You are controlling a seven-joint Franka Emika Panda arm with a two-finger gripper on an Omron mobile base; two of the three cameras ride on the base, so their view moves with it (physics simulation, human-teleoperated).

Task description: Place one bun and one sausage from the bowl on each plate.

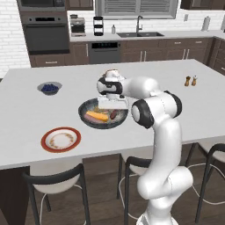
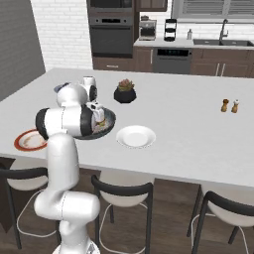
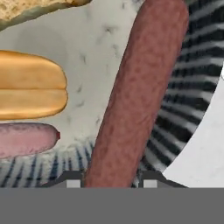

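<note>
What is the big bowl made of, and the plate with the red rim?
The bowl looks like glazed pottery: dark grey outside, pale speckled inside, with dark brush-like streaks near the rim in the hand view. The plate seems to be glazed ceramic too: smooth, with a red-orange rim and a cream, speckled centre. Both are rendered, so this is only how they look.

A wide pale grey surface (image 1: 26, 114) spans the kitchen, with dark-framed stools (image 1: 57, 184) along its near edge. Far behind stand white brick walls (image 1: 11, 39), dark wood cabinets (image 1: 176, 48), a wall oven (image 1: 46, 33), a sink (image 1: 138, 34) and a shuttered window (image 1: 136, 6).
</note>
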